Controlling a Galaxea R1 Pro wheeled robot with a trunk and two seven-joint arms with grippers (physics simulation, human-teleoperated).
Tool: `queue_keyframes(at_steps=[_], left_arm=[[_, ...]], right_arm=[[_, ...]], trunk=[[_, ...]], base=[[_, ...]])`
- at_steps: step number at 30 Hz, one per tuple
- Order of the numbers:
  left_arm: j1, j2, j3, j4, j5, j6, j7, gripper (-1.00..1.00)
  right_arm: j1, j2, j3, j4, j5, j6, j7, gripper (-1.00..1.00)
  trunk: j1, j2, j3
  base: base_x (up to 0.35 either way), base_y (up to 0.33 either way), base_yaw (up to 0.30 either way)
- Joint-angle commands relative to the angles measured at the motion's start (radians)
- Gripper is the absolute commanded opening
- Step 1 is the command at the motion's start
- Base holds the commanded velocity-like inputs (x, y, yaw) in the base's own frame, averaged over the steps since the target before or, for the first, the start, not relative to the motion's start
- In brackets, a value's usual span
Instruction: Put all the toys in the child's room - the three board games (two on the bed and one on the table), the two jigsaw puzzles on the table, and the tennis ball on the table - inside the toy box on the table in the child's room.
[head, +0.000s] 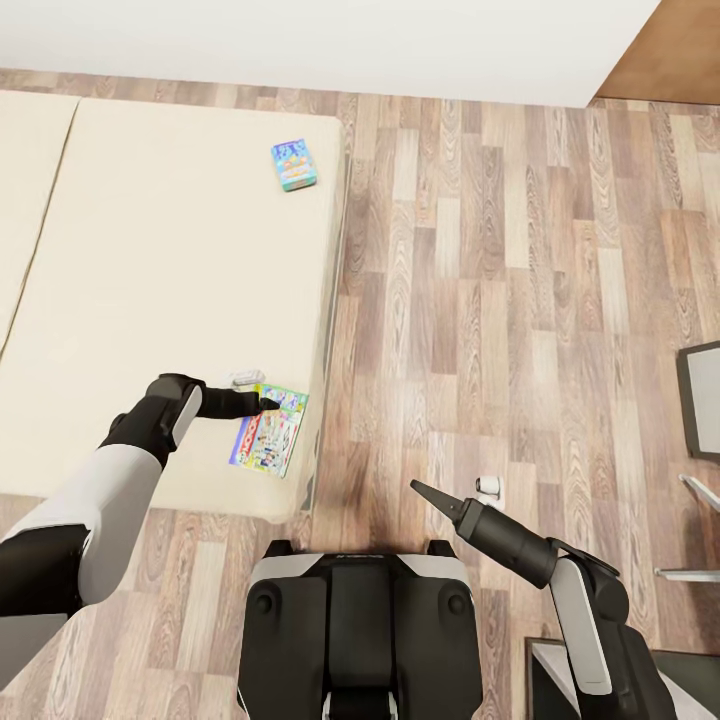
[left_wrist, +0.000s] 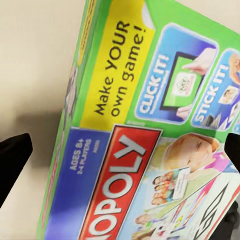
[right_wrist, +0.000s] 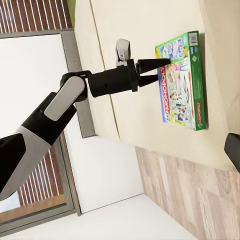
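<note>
A green-edged MONOPOLY board game (head: 268, 432) lies flat on the cream bed (head: 150, 280), near its front right corner. My left gripper (head: 270, 403) is open over the box's left long edge, toward its far end. Its two dark fingertips (left_wrist: 12, 160) straddle the printed lid (left_wrist: 145, 125) with wide gaps. From the right wrist the same open gripper (right_wrist: 157, 70) shows at the long edge of the box (right_wrist: 182, 82). A second, blue-teal board game (head: 294, 165) lies near the bed's far right corner. My right gripper (head: 430, 495) hangs over the floor and looks open, holding nothing.
Wood plank floor (head: 520, 300) spreads to the right of the bed. A white wall (head: 300, 40) runs along the far side. A dark grey panel and metal frame (head: 700, 400) stand at the right edge. My own base (head: 355, 630) is just below the bed's corner.
</note>
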Motion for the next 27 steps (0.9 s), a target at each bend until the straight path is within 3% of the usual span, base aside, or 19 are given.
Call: queue_keyframes(at_steps=[1,27], left_arm=[[0.0,0.0,0.003,0.019,-0.014,0.007,-0.003,1.0],[0.001,-0.002,0.003,0.02,-0.011,0.008,-0.003,1.0]], right_arm=[[0.0,0.001,-0.002,0.0,0.001,0.005,0.003,1.0],[0.0,0.001,-0.001,0.0,0.001,0.005,0.003,1.0]], trunk=[[0.001,-0.001,-0.001],[0.001,-0.001,-0.001]], base=[[-0.02,0.0,0.0],[-0.051,-0.009,0.0]])
